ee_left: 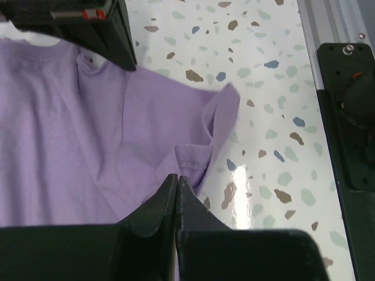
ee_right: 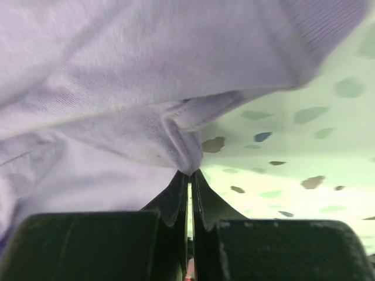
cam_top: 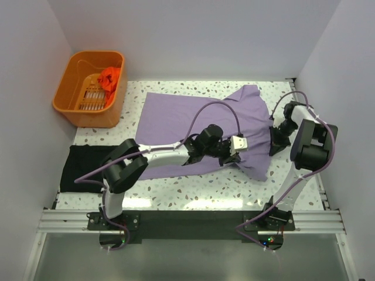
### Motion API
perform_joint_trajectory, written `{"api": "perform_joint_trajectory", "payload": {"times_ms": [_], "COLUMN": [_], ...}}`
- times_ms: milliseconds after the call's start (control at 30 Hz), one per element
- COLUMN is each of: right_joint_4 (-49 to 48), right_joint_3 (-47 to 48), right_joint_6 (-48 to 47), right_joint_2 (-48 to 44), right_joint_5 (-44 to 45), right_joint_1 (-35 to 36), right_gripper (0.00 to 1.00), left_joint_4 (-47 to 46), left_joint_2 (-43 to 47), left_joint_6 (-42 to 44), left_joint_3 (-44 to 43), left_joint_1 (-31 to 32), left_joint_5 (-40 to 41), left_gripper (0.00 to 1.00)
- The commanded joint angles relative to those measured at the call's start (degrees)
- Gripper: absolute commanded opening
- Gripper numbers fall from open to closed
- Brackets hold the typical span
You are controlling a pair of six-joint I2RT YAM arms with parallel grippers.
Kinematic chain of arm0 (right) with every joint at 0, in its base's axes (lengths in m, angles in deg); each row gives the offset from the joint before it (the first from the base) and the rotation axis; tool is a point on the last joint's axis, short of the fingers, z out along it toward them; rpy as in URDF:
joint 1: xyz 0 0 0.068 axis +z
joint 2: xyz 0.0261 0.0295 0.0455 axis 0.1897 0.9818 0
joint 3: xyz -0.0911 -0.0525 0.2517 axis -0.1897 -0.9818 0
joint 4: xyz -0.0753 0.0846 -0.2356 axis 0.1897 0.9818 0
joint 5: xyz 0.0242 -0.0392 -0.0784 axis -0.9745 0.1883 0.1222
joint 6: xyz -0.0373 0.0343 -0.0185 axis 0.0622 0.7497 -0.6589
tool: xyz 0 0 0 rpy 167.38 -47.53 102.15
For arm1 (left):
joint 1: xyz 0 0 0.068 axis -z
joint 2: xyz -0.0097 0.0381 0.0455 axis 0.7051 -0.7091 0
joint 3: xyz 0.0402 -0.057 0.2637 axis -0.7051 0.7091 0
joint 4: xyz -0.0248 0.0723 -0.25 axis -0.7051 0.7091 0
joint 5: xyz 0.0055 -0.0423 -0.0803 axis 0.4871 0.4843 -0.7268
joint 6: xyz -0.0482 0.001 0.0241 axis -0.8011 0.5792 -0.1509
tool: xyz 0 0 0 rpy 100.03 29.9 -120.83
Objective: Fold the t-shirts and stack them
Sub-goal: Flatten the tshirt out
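The speckled bench [cam_top: 193,193] carries a lilac t-shirt [cam_top: 176,117] spread wide across its middle. It is mostly flat, with soft creases, and its right end is bunched up where both arms meet it. An orange basket [cam_top: 70,105] stands at the far left corner with an orange-red t-shirt [cam_top: 109,79] crumpled inside. A black t-shirt [cam_top: 82,167] lies flat at the bench's left edge, just nearer than the basket.

The left fingers [ee_left: 171,186] are closed tip to tip on the lilac cloth beside a stitched sleeve hem, and creases run toward them. The right fingers [ee_right: 183,184] are pressed together, pinching a small fold of the same shirt, which drapes above them clear of the bench.
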Motion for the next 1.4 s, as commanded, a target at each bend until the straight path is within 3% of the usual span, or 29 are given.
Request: {"api": "perform_joint_trajectory", "payload": {"times_ms": [0, 33, 167, 200, 367, 433, 633, 733, 900, 1133, 1367], "right_joint_4": [-0.02, -0.11, 2.34, 3.4, 5.95, 7.18, 13.07, 8.97, 1.49, -6.78, -5.21], "right_joint_3": [3.89, 4.25, 8.46, 9.34, 11.63, 12.07, 3.06, -5.64, -10.95, -17.26, -29.84], "right_joint_6": [-3.25, -3.78, -6.77, -8.43, -14.06, -15.38, -21.45, -21.72, -18.91, -22.59, -28.57], "right_joint_2": [0.5, 0.67, 2.52, 2.61, -3.52, -5.46, -12.5, -15.75, -13.13, -9.6, -18.21], "right_joint_5": [4.28, 5.16, 5.96, 5.35, 7.0, 7.19, 3.32, 5.07, 8.67, 17.9, 21.43], "right_joint_1": [-0.27, -0.27, -0.27, -0.27, -0.27, -0.18, 4.63, 9.72, 13.61, 17.13, 23.1], "right_gripper": [0.0, 0.0, 0.0, 0.02, 0.36, 0.41, 0.33, 0.32, 0.3, 0.21, 0.2], "left_joint_4": [-0.07, 0.55, 5.91, 6.53, 5.75, 6.27, 18.47, 26.01, 32.98, 37.82, 39.93], "left_joint_2": [3.71, 3.89, 3.37, 3.63, 12.58, 16.8, 26.21, 29.11, 30.61, 28.86, 30.17], "left_joint_6": [3.17, 3.79, 4.23, 4.23, 1.61, -0.68, 2.11, 4.57, 12.21, 18.55, 23.47], "left_joint_3": [6.01, 6.55, 6.73, 7.08, 14.0, 15.77, 19.65, 20.35, 22.19, 25.88, 32.9], "left_joint_1": [-0.96, -0.96, -0.78, -0.78, -4.11, -7.8, -19.66, -26.6, -36.35, -42.61, -42.88], "left_joint_5": [-1.39, -2.17, -6.13, -6.66, -9.73, -10.0, -7.19, -4.91, -0.7, 5.99, 11.61], "left_gripper": [0.0, 0.0, 0.46, 0.48, 0.5, 0.49, 0.49, 0.49, 0.49, 0.48, 0.47]}}
